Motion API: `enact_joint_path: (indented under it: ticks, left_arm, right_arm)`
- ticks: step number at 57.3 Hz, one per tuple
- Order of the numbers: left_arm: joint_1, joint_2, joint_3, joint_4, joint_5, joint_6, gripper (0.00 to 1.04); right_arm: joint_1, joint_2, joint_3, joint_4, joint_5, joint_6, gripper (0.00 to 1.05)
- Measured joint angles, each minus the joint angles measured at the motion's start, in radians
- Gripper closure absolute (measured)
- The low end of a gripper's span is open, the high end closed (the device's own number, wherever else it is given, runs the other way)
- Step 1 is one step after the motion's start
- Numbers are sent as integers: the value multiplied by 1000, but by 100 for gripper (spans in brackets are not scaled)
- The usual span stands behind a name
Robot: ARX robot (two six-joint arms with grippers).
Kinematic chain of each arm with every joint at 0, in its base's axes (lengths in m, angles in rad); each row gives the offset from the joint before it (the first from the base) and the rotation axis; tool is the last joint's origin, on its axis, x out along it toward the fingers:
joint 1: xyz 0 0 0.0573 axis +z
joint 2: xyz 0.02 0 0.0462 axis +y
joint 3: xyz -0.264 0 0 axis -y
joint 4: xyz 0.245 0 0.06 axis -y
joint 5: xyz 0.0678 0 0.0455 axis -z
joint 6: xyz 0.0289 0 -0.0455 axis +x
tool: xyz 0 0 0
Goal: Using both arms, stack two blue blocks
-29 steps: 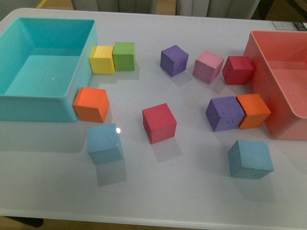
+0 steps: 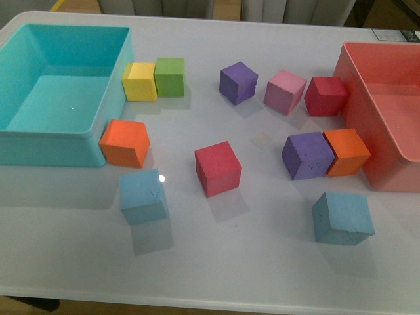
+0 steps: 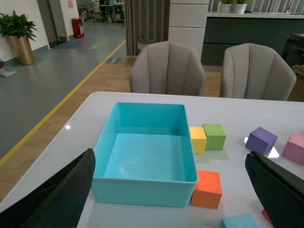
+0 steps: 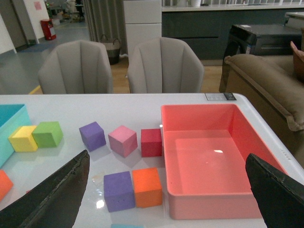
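Nothing is stacked yet: the left end effector (image 3: 170, 158) and the right end effector (image 4: 167, 158) hang spread wide and empty, the left blue block (image 2: 143, 195) and right blue block (image 2: 342, 218) sit well apart near the bench's (image 2: 262, 269) front edge, and a red cube (image 2: 218, 168) lies between them, slightly farther back.

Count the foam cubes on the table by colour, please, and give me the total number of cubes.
Blue cubes: 2
Red cubes: 2
Orange cubes: 2
Purple cubes: 2
Yellow cube: 1
Green cube: 1
Pink cube: 1
Total: 11 cubes
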Motion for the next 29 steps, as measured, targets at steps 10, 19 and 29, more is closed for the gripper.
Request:
enact_joint_path:
  ticks: [10,19,29]
  left_arm:
    - [0,0,0,0,0,0,9]
    - [0,0,0,0,0,0,9]
    - [0,0,0,0,0,0,9]
  right_arm:
    - [0,0,0,0,0,0,9]
    - [0,0,0,0,0,0,9]
    - [-5,17,8,-26,-22,13,9]
